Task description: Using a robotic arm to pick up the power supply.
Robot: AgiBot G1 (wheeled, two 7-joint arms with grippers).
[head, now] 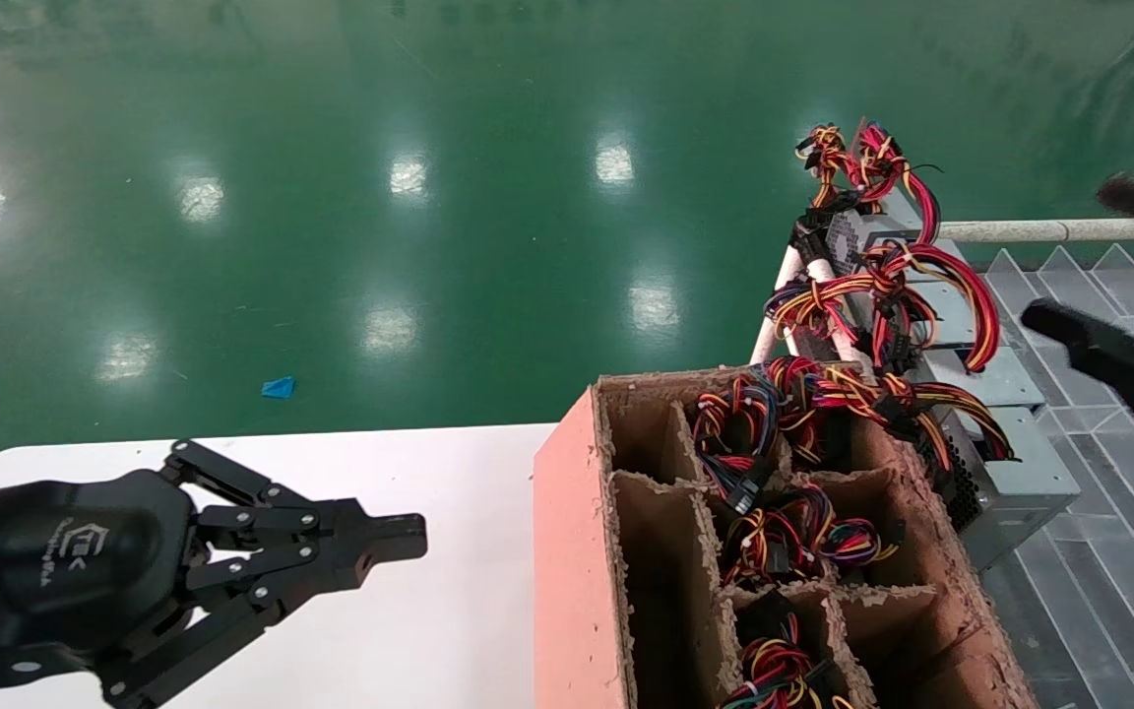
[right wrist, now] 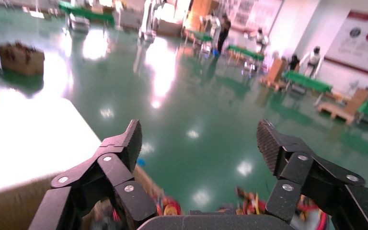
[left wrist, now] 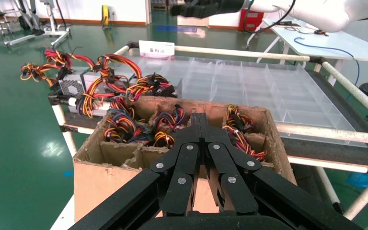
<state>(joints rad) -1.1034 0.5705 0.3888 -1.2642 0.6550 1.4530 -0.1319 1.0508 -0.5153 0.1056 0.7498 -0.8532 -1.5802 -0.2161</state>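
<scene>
Left gripper: the glossy black rounded left gripper [head: 385,544] with the white logo is hovering over the white bench [head: 429,630], near its back left corner; its jointed linkage fingers are pressed together with nothing between them.
Right gripper: the black right gripper [head: 1108,271] is reaching in at the far right, above the clear ribbed tray rack [head: 1099,551]; its fingers [right wrist: 129,139] are spread wide and carrying nothing.
Power supply: the silver-grey metal power supply [head: 1005,483] with its perforated mesh side is lying on the rack's left edge, against the right wall of the pink-sided cardboard divider box [head: 567,551], trailing red, yellow and black wires [head: 882,394].
Other units: more grey boxes are lining up behind it, and wire bundles are filling several box compartments.
Progress: I judge the task barely begun; no supply is gripped or lifted.
Remaining: lowering onto a unit, closing, lifting clear of the tangled wiring.
</scene>
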